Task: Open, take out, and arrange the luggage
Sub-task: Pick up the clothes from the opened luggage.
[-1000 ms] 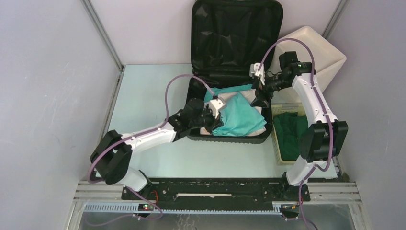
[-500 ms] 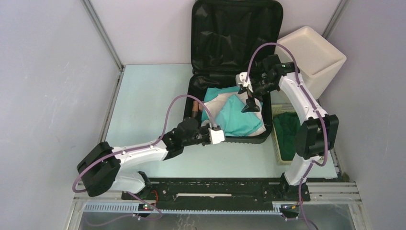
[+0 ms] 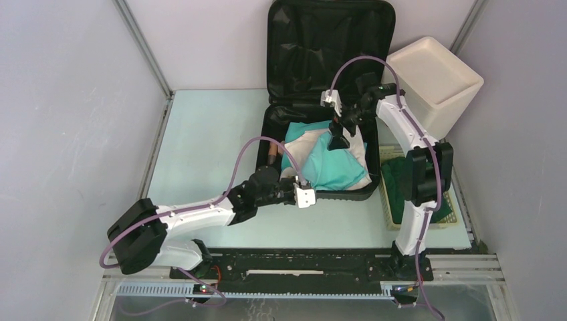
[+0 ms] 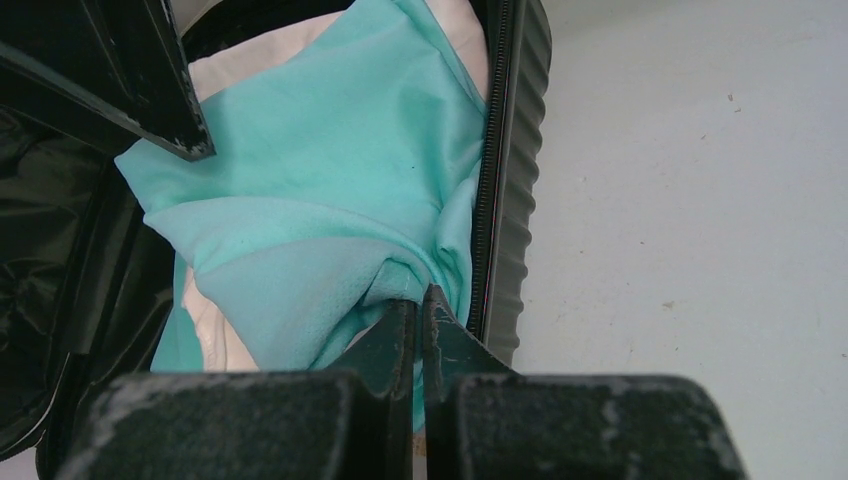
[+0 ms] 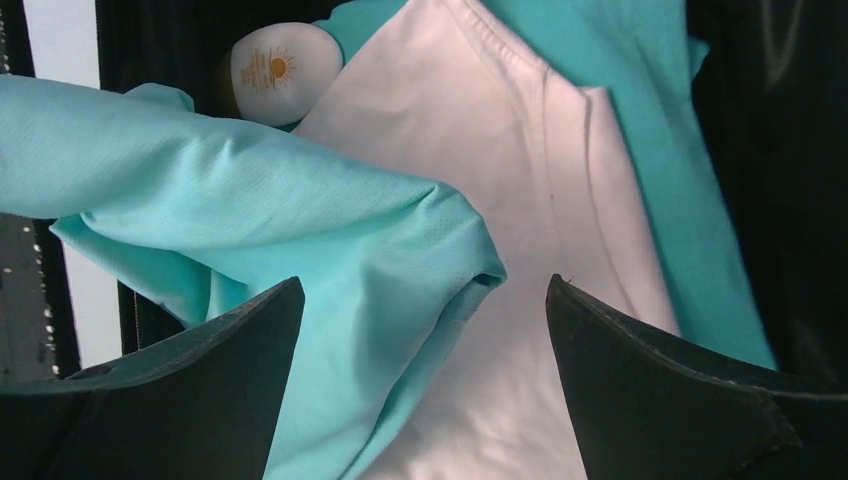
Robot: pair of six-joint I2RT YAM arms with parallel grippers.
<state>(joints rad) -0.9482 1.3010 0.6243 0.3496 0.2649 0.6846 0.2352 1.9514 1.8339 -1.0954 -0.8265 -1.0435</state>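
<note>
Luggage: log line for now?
luggage open | left gripper shut on teal garment at front rim | right gripper open above white garment

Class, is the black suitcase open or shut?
Open: the suitcase has its lid raised at the back; a teal garment shows inside.

L claw [image 4: 420,308] clamped on teal cloth [image 4: 320,180] at luggage [image 4: 527,200] rim.

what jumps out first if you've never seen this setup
The luggage, a black suitcase lying open at the back of the table with its lid standing upright. A bright teal garment lies bunched at its front rim, pinched in the shut left claw, while the open right claw hangs above a white garment inside.
</note>
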